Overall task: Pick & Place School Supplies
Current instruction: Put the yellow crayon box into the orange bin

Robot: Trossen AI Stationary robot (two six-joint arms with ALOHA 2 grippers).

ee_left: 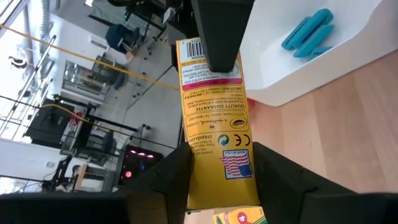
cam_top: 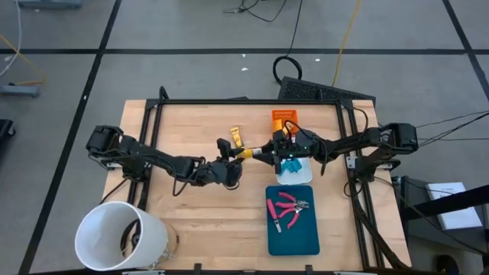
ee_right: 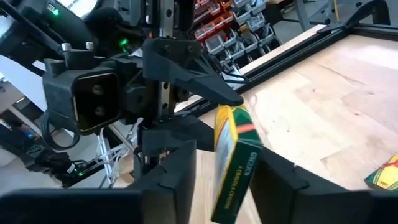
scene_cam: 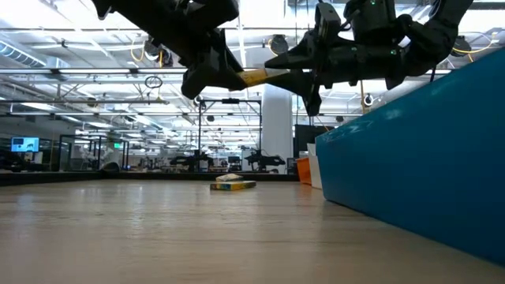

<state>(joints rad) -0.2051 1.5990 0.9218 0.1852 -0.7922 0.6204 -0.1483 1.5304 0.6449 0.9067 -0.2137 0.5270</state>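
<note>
A yellow crayon box (cam_top: pixel 246 154) hangs in the air over the table's middle between my two grippers; the low view shows the box (scene_cam: pixel 256 76) well above the wood. My left gripper (ee_left: pixel 222 174) comes from the left and is shut on one end. My right gripper (ee_right: pixel 227 155) comes from the right, open, with its fingers on either side of the other end. A second crayon box (cam_top: pixel 237 137) lies flat on the table behind them. Light-blue pieces (cam_top: pixel 291 166) lie in the white tray. Pink-red pliers (cam_top: pixel 289 208) lie in the teal tray. My left gripper pinches the box's end by the flag print (ee_left: pixel 235 163), one finger on each narrow long edge, coming level from the table's left and lying along the box. The box is lifted clear and roughly level. My right gripper has one finger (ee_left: pixel 217 37) over the printed face. A gap shows beside its other finger (ee_right: pixel 186 162), and I cannot tell whether it touches.
The white tray (cam_top: pixel 306 177) sits just under and right of the grippers, the teal tray (cam_top: pixel 293 237) nearer the front edge, and an orange packet (cam_top: pixel 284 120) at the far edge. A big white bucket (cam_top: pixel 118 237) stands at the near left corner. Bare wood lies between bucket and trays.
</note>
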